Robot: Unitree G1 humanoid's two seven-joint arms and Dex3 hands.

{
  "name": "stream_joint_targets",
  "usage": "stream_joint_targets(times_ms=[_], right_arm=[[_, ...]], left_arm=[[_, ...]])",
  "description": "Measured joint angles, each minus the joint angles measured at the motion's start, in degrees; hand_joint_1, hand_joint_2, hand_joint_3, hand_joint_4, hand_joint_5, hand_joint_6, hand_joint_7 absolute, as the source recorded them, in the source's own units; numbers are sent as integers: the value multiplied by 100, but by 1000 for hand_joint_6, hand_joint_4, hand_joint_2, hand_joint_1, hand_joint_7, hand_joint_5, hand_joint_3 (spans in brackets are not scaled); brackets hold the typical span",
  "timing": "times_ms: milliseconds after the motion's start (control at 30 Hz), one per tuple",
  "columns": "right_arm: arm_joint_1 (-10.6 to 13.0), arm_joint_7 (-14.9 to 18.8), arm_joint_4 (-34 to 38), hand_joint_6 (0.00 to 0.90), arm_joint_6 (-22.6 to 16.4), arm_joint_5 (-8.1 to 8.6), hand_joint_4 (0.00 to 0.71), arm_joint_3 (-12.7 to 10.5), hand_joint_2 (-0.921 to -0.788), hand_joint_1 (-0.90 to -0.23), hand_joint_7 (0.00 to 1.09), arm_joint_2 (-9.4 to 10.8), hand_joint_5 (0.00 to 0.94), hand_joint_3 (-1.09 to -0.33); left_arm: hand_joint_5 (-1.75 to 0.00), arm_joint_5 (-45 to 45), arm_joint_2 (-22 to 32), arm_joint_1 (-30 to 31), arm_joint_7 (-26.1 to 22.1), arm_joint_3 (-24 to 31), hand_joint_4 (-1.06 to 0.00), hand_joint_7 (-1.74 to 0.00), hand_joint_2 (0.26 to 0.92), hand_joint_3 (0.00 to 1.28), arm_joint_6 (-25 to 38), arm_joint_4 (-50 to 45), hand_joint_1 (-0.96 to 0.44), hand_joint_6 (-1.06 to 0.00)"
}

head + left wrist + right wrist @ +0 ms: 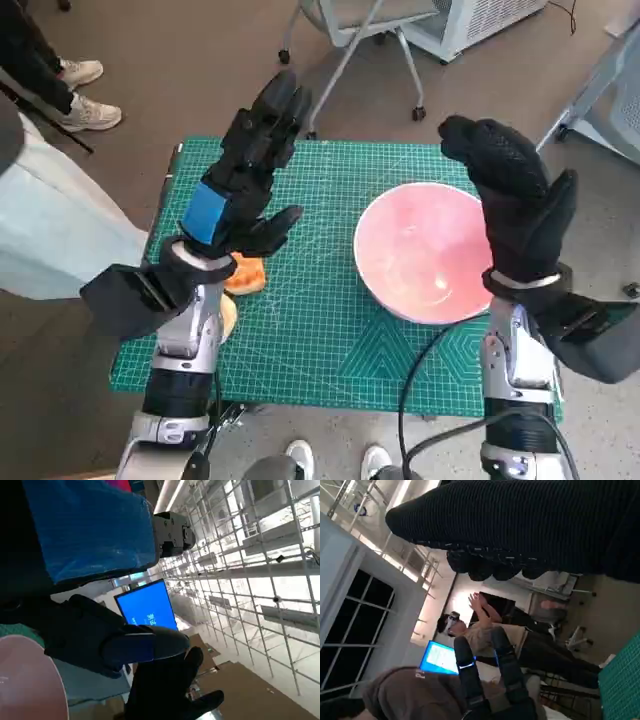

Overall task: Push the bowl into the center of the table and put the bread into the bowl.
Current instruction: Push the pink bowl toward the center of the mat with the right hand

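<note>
**Both robot hands raised above the counter, bowl and bread untouched**

The left robot hand is lifted, fingers spread, holding nothing; the bread lies on the green mat just below it, partly hidden by the wrist; the right robot hand hangs empty, fingers loosely apart, over the far-right rim of the pink bowl, right of the counter's middle.

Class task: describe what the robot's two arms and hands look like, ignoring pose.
Both forearms are pale silver-grey with black wrist cuffs. The left hand is black with blue tape across its back. The right hand wears a black knitted glove. A black cable runs beside the right forearm.
</note>
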Motion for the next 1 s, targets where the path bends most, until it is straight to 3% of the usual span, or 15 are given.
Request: stream_joint_targets(times_ms=[1000], right_arm=[[18, -10, -46, 75, -11, -1, 197, -13, -921, -639, 573, -1, 1, -685]], left_arm=[[-2, -218, 52, 10, -277, 22, -3, -247, 921, 452, 197, -56, -576, 1]])
